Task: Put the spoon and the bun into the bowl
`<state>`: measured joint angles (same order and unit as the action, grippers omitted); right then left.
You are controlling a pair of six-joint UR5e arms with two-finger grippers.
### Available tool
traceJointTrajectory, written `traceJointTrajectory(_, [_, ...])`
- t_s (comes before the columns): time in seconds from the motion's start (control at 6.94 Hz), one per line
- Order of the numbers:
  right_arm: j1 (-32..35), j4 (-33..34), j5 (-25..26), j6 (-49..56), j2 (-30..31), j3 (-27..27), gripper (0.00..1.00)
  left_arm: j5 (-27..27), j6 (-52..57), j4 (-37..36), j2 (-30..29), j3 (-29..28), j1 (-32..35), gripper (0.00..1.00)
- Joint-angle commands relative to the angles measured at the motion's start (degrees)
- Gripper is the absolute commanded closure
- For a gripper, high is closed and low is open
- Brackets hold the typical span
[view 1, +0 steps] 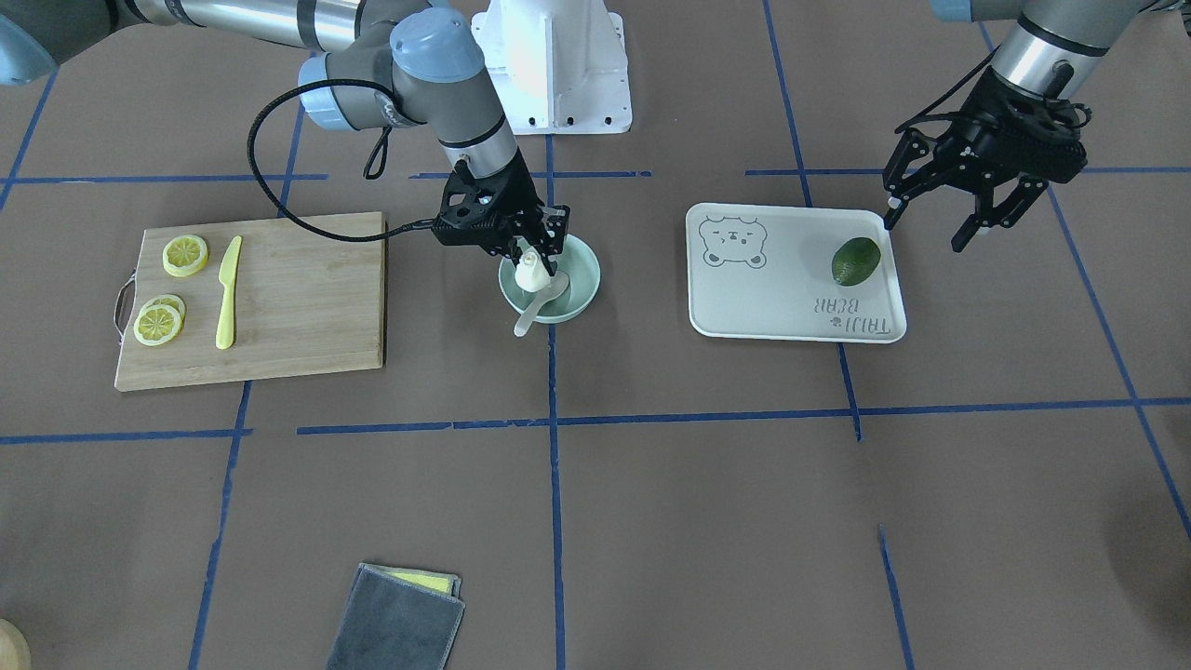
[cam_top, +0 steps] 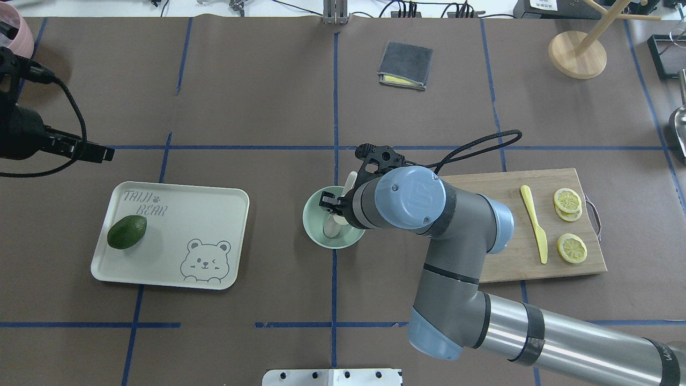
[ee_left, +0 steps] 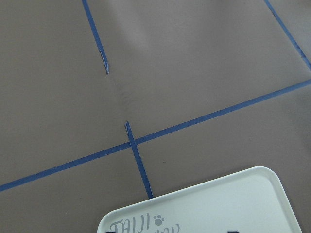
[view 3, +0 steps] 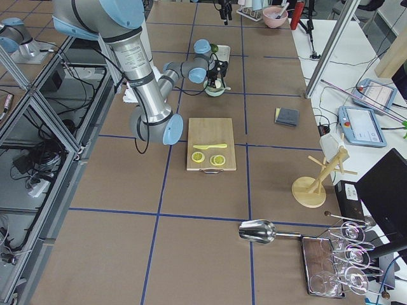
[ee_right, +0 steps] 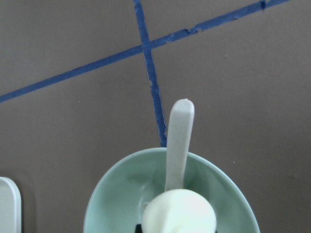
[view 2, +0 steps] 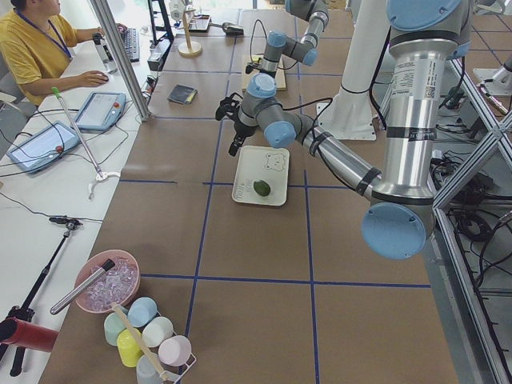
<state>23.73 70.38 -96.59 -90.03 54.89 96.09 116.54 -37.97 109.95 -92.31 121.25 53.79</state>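
Observation:
The pale mint-green bowl (view 1: 582, 279) stands at the table's middle. The off-white spoon (view 1: 528, 318) lies in it, scoop down, with its handle over the rim; in the right wrist view the spoon (ee_right: 179, 141) points away over the bowl (ee_right: 112, 194). My right gripper (view 1: 532, 251) hangs over the bowl, shut on the cream-white bun (view 1: 530, 273), which fills the bottom of the right wrist view (ee_right: 179, 213). My left gripper (view 1: 935, 233) is open and empty, above the table beside the tray's far corner.
An off-white bear tray (view 1: 791, 316) holds a dark green avocado (view 1: 855, 261). A wooden cutting board (view 1: 298, 307) carries lemon slices (view 1: 184, 255) and a yellow knife (view 1: 226, 293). A folded grey cloth (view 1: 395, 619) lies near the operators' edge.

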Motion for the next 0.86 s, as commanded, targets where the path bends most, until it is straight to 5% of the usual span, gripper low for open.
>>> traceJointTrajectory(0.0, [-0.35, -0.16, 0.17, -0.23, -0.13, -0.29, 0.0, 0.0, 0.0, 0.0, -0.07, 0.13, 0.0, 0.18])
traceJointTrajectory(0.43, [0.43, 0.02, -1.04, 0.64, 0.57, 1.8, 0.0, 0.0, 0.0, 0.0, 0.11, 0.13, 0.0, 0.17])
traceJointTrajectory(0.72, [9.53, 0.37, -12.07, 2.83, 11.33, 10.66, 0.0, 0.0, 6.98, 0.0, 3.69, 0.31, 1.13, 0.17])
